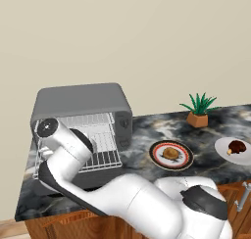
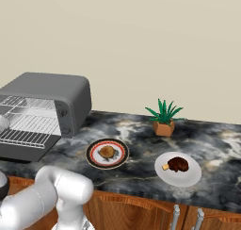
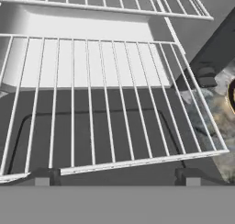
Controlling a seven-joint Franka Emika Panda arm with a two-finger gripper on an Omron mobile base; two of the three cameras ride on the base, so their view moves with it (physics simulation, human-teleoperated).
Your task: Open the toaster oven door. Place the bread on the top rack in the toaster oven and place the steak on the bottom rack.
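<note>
1. My claw [image 3: 117, 179] hangs with its tips spread wide, pinching nothing, just above the let-down door [image 3: 92, 126] of the toaster oven [image 1: 81, 103].
2. Below the tips lies the bottom rack [image 3: 105, 103], slid out over the door; the top rack [image 3: 92, 0] sits above and further in. Both are bare.
3. Door work looks done; fetching comes next, I judge.
4. The bread [image 2: 108, 151] rests on a rimmed plate [image 2: 94, 160] on the counter [image 2: 141, 130], just right of the oven.
5. The steak [image 2: 178, 164] lies on a white plate [image 2: 188, 177], further right, near a potted plant [image 2: 164, 118].
6. To do it well: lift clear of the racks, swing right, come down on the bread from above, close gently.
</note>
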